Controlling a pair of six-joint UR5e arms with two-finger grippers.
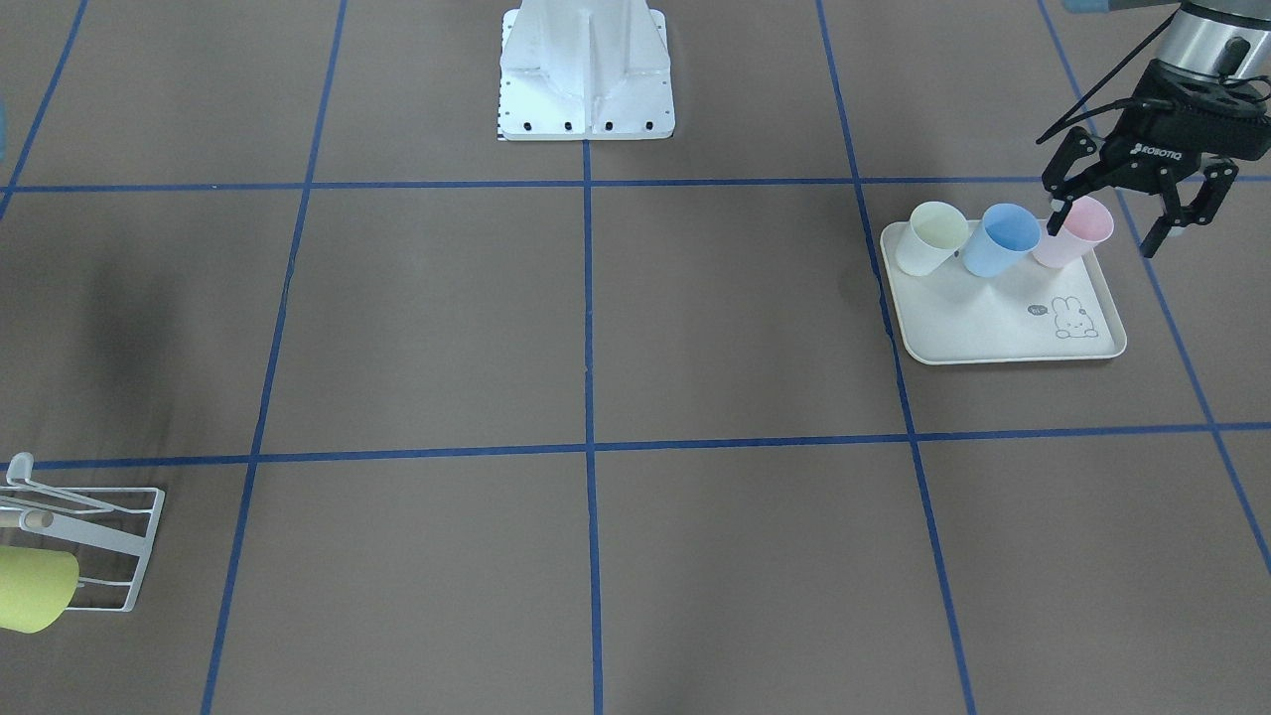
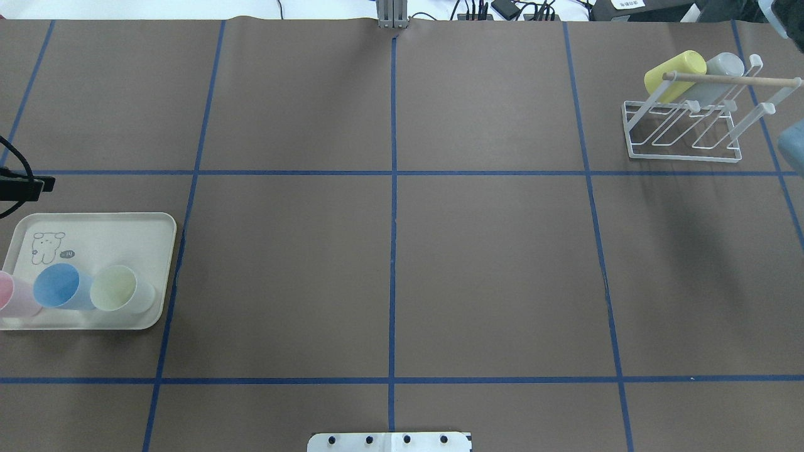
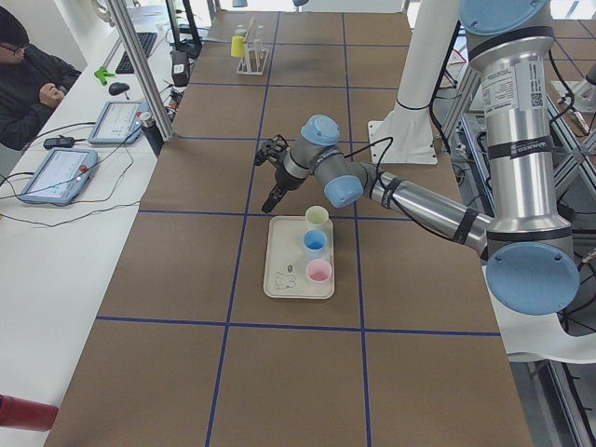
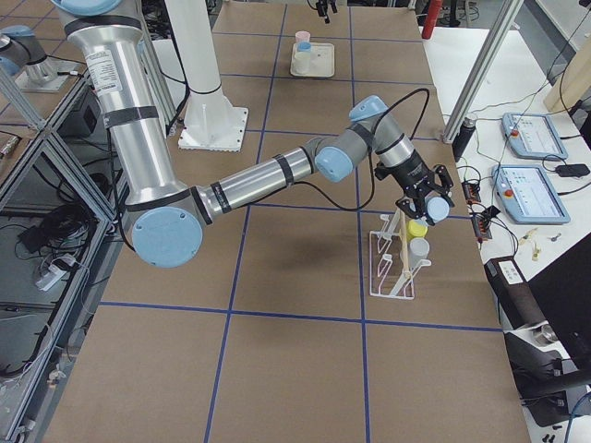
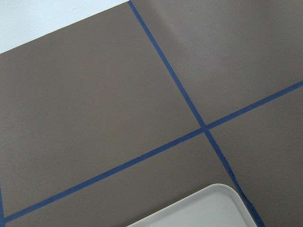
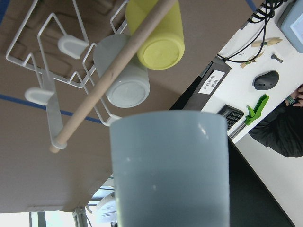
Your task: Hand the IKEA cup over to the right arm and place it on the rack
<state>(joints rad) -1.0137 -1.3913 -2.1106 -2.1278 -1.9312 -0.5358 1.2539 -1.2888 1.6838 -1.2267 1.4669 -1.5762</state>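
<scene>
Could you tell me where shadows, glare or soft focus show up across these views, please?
Front-facing view: a broad soft shadow darkens the table on the robot's side of the rack. Overhead view: the same patch shows fainter. Right wrist view: the grey-blue cup looms close, slightly soft, with small glare specks. Left wrist view: even light, crisp tape lines.

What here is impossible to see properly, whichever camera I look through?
- Right gripper: grip hidden behind the grey-blue cup in its wrist view; too small from the side.
- Rack: cut off by the front-facing view's left edge.
- Pink cup: cut by the overhead view's left edge.
</scene>
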